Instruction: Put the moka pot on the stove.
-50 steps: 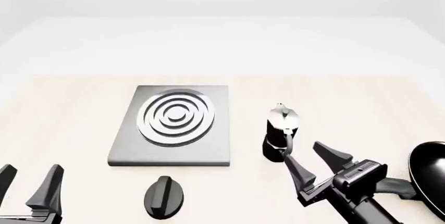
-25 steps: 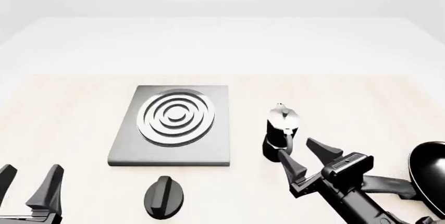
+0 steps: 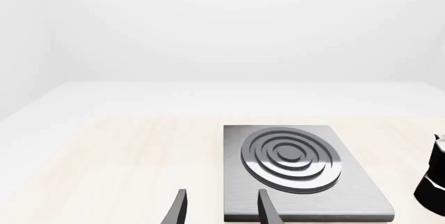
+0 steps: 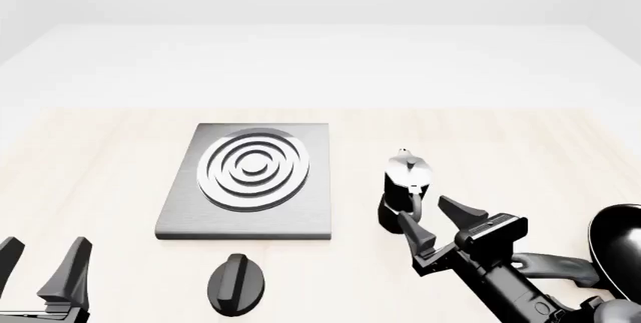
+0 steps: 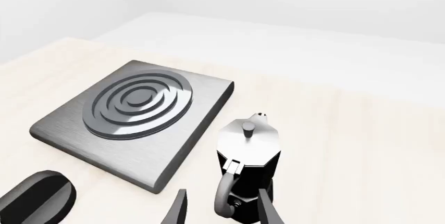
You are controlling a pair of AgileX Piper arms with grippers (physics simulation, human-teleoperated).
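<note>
We see the small moka pot [image 4: 406, 190], black in its lower body and handle with a shiny silver top and knobbed lid, standing upright on the pale wooden table [image 4: 100, 158], just to the right of the flat grey square stove [image 4: 180, 210] with its concentric burner rings. It is not on the stove.

Our right gripper [image 4: 431, 221] sits just behind the pot on our side, its jaws spread wide. In the right wrist view the two dark fingertips [image 5: 179, 208] flank the curved handle at the pot's near side [image 5: 247, 172]; we cannot tell whether they touch it.

Our left gripper [image 4: 42, 263] hangs low at the near left edge, well apart from the stove, jaws also spread and empty.

A black oval knob [image 4: 236, 284] lies near the stove's front edge, and a black frying pan [image 4: 616, 252] sits at the far right.
</note>
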